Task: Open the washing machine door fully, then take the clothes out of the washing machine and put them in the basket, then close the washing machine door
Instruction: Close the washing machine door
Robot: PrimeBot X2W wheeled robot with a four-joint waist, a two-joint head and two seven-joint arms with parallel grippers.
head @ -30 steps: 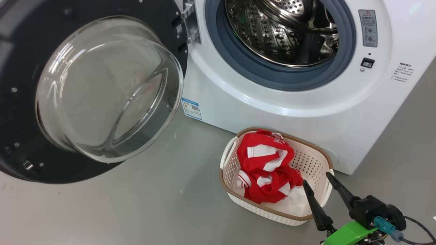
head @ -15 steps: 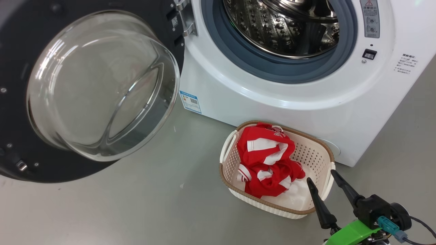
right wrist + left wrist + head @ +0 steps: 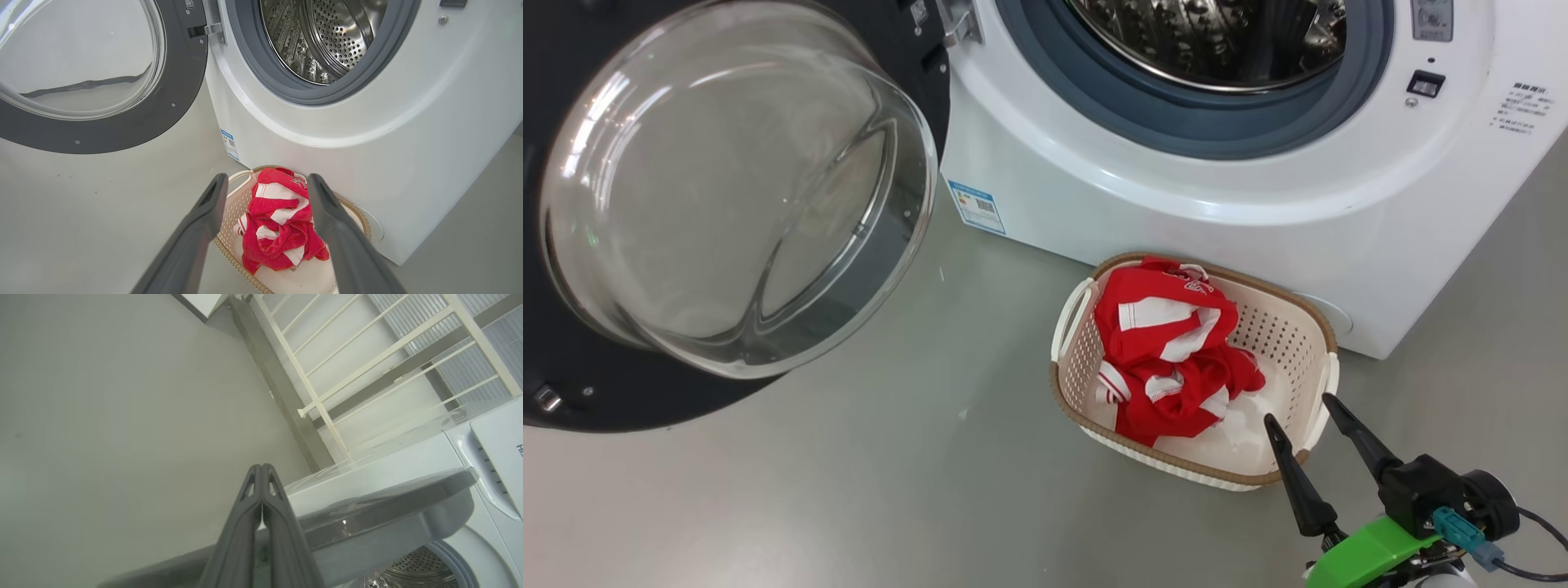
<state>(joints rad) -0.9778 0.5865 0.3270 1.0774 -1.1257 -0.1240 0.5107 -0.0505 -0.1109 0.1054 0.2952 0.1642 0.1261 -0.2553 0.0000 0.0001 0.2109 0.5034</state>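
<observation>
Awaiting closure: washing machine door (image 3: 727,188), swung wide. Clothes (image 3: 1168,351) heaped in basket (image 3: 1278,331) before washing machine (image 3: 1176,204) (drum (image 3: 327,41) seemingly bare). Right gripper (image 3: 1297,408) splayed, empty, by basket; left gripper (image 3: 261,467) pinched together, empty.

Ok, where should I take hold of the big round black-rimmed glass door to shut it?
Probably the glossy black rim of the round door, at its lower left, far from the metal hinge. Come from the left: the bulging clear glass window gives no edge to pinch; the rim does.
</observation>
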